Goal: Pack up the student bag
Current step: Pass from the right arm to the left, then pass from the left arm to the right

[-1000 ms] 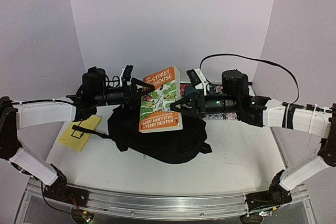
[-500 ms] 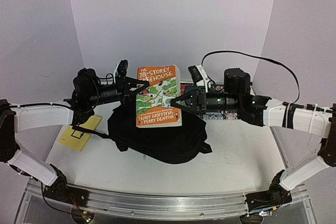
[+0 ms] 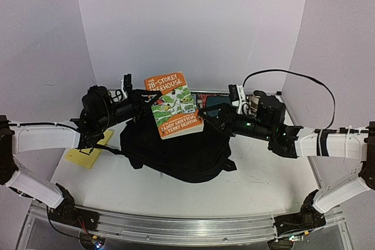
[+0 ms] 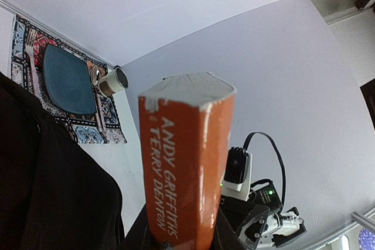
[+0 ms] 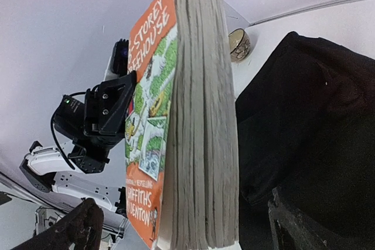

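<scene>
An orange paperback book (image 3: 174, 105) hangs in the air above the student bag (image 3: 176, 151), a soft black backpack lying on the table. My left gripper (image 3: 153, 99) is shut on the book's spine edge; in the left wrist view the orange spine (image 4: 184, 168) rises from between the fingers (image 4: 234, 235). My right gripper (image 3: 209, 115) stands open just right of the book. In the right wrist view its fingers (image 5: 82, 226) sit wide on either side of the page edge (image 5: 202, 127) without touching it. The backpack (image 5: 316, 127) lies beneath.
A yellow notepad (image 3: 88, 147) lies left of the backpack. Behind it a patterned placemat (image 4: 114, 133) carries a dark blue plate (image 4: 64, 80), with a small cup (image 4: 111, 80) beside it. White walls close in the back and sides.
My left gripper closed on the book while the right still held it. The right gripper then opened and drew back to the right. The book has shifted left and tilted.
</scene>
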### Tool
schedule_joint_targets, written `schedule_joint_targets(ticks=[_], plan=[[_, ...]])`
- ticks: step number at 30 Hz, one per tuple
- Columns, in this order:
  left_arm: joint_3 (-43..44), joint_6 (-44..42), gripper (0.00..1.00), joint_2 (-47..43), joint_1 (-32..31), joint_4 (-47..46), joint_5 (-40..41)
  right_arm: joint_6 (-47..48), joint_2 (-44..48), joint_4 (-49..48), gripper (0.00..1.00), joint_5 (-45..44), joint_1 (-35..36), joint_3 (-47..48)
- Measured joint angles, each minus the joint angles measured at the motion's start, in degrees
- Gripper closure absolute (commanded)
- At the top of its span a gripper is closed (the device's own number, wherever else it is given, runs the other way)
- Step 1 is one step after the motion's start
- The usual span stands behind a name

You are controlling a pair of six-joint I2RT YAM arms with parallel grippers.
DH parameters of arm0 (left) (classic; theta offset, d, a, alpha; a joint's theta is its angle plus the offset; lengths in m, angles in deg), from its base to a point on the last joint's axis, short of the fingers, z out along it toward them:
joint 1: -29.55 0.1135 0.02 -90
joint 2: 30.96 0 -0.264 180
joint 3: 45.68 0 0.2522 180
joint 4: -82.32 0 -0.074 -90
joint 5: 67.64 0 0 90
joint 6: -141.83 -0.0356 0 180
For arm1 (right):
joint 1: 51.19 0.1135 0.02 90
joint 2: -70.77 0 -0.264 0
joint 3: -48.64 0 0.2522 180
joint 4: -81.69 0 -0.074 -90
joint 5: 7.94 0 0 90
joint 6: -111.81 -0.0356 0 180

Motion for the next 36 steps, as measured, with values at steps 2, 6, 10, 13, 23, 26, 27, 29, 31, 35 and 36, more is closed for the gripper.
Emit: schedule_joint_targets(ticks=[2, 6, 10, 13, 23, 26, 27, 29, 31, 35, 36], plan=[[0.0, 0.0, 1.00, 0.0, -0.7, -0.3, 2.8, -1.8, 0.0, -2.9, 0.02, -1.2, 0.3, -1.9], [0.0, 0.0, 1.00, 0.0, -1.6, -1.2, 7.1, -4.8, -0.4, -6.8, 0.02, -3.1, 1.5, -3.7], [0.1, 0.0, 1.00, 0.7, -2.6, -3.4, 10.7, -6.7, -1.7, -11.1, 0.02, -4.2, 3.6, -3.8], [0.9, 0.1, 1.00, 2.7, -3.6, -5.0, 12.5, -8.2, -3.5, -14.1, 0.02, -4.3, 5.0, -3.8], [3.2, 0.8, 1.00, 6.9, -6.6, -8.0, 15.3, -10.8, -8.7, -18.9, 0.02, -4.5, 7.0, -3.6], [3.2, 1.0, 1.00, 7.0, -7.3, -9.0, 15.3, -10.6, -9.0, -19.7, 0.02, -4.8, 7.0, -3.5], [3.2, 1.1, 1.00, 7.0, -7.5, -9.2, 15.4, -10.3, -9.0, -20.0, 0.02, -5.1, 7.0, -3.2], [3.2, 1.4, 1.00, 7.0, -7.9, -9.5, 15.7, -9.5, -9.0, -20.6, 0.02, -5.7, 7.0, -2.5], [3.0, 1.7, 1.00, 7.0, -8.1, -10.0, 16.6, -8.5, -8.7, -21.2, 0.03, -6.6, 7.0, -2.3], [1.9, 2.6, 1.00, 6.9, -8.6, -10.7, 18.8, -6.1, -7.5, -21.2, 0.08, -8.9, 7.0, -2.3], [1.6, 2.7, 1.00, 6.9, -8.8, -10.8, 19.5, -5.8, -7.1, -21.2, 0.10, -9.4, 7.1, -2.3]])
